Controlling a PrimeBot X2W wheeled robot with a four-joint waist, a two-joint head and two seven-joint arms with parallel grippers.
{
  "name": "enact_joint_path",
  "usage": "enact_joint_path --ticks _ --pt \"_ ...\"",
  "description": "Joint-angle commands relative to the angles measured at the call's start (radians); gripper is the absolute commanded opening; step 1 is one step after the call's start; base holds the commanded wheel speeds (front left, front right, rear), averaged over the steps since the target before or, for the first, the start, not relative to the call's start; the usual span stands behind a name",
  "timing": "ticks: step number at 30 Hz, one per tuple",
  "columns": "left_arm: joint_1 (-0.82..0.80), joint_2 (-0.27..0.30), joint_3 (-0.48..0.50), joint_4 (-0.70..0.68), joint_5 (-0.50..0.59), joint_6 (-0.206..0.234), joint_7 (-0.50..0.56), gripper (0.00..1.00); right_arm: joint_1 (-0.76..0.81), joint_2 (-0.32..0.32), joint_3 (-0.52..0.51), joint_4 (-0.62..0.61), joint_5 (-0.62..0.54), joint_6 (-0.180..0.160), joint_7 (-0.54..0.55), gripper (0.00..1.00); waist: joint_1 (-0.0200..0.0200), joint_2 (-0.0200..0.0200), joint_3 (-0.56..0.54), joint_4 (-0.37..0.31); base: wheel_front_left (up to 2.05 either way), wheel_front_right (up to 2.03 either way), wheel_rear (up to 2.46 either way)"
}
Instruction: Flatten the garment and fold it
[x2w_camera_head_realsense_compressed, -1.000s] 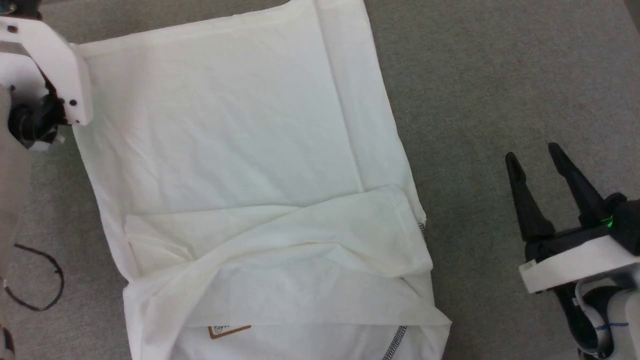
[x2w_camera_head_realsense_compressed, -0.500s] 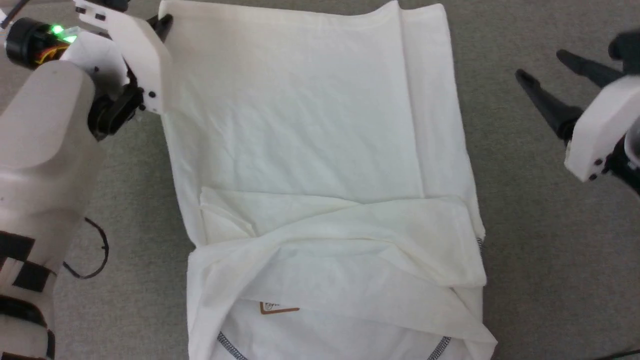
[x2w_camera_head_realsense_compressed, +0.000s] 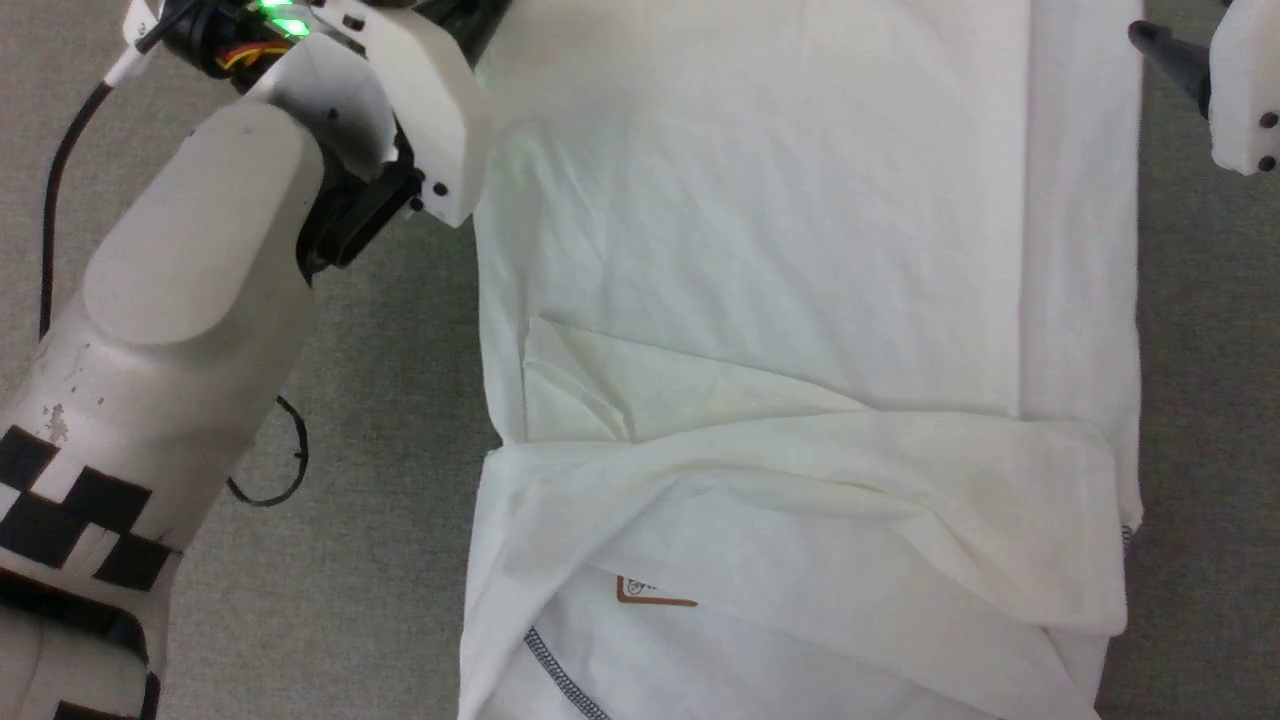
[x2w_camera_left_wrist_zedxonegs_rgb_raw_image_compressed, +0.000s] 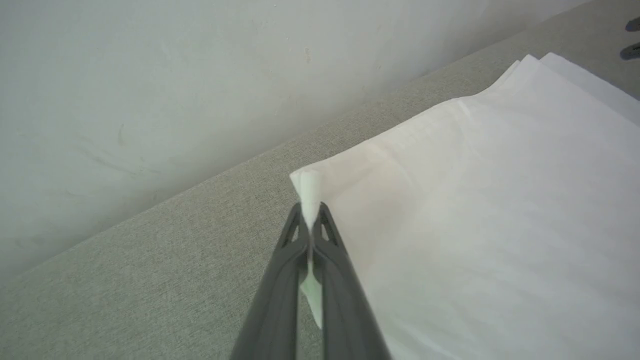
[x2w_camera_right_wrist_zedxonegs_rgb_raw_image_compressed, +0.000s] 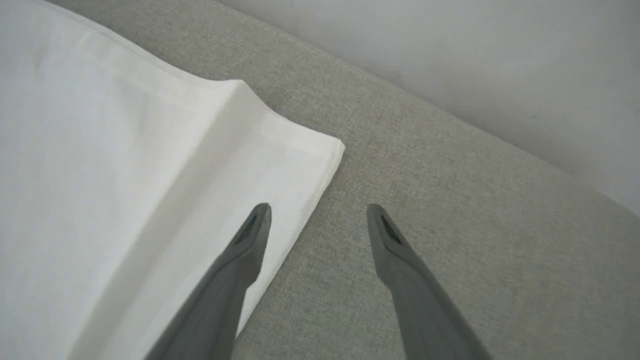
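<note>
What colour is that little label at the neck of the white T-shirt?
The neck label looks pale with an orange-brown border; the head view shows it best.

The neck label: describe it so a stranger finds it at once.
Find the white garment on the grey surface. Low in the head view sits its neck label. Unlike the dark zigzag seam beside it, it is brown-edged.

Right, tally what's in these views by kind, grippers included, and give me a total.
White T-shirt: 1
Grippers: 2 (left gripper shut on a corner of the T-shirt; right gripper open over its other far corner)
Black cable loop on the grey surface: 1
Total: 4
</note>
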Motion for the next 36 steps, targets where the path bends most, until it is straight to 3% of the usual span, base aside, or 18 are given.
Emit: enact_joint_path --ticks 1,7,12,13,14,15,16,25,36 --pt "-0.013 -0.006 -0.005 -0.013 0.007 0.002 -0.009 0.0 -0.019 0.0 0.006 0.03 0.003 -0.001 -0.009 1.0 -0.0002 -0.0001 0.054 0.056 0.0 0.0 0.0" --pt "-0.021 -0.027 -0.014 -0.035 0.009 0.005 -0.021 0.0 -0.033 0.0 0.066 0.156 0.002 -0.001 -0.041 1.0 -0.0002 -0.0001 0.07 0.077 0.0 0.0 0.0" --pt "-0.024 -0.028 -0.019 -0.019 0.004 0.003 -0.03 0.0 -0.028 -0.004 0.147 0.194 0.013 -0.001 -0.079 1.0 -0.0002 -0.0001 0.07 0.078 0.0 0.0 0.0" --pt "-0.024 -0.027 -0.019 -0.014 0.002 0.003 -0.033 0.0 -0.027 -0.006 0.163 0.199 0.021 -0.001 -0.082 0.76 -0.0002 -0.0001 0.069 0.076 0.0 0.0 0.0" --pt "-0.024 -0.027 -0.019 -0.014 0.002 0.003 -0.033 0.0 -0.027 -0.006 0.163 0.199 0.021 -0.001 -0.082 0.76 -0.0002 -0.0001 0.069 0.076 0.0 0.0 0.0" --pt "-0.024 -0.025 -0.02 -0.009 0.001 0.002 -0.035 0.0 -0.027 -0.011 0.181 0.201 0.026 -0.001 -0.088 0.33 -0.0002 -0.0001 0.067 0.075 0.0 0.0 0.0" --pt "-0.024 -0.024 -0.02 -0.004 -0.001 0.002 -0.038 0.0 -0.03 -0.017 0.197 0.203 0.028 -0.001 -0.098 0.0 -0.0002 -0.0001 0.066 0.074 0.0 0.0 0.0" --pt "-0.028 -0.022 0.003 0.074 -0.02 0.007 -0.093 0.0 -0.095 -0.049 0.292 0.256 0.024 -0.001 -0.277 0.0 -0.0002 -0.0001 0.045 0.045 0.0 0.0 0.0" --pt "-0.117 -0.033 0.065 0.183 -0.004 0.054 -0.27 0.0 -0.23 -0.02 0.276 0.357 0.009 -0.001 -0.536 0.0 -0.0002 -0.0001 0.014 -0.006 0.0 0.0 0.0"
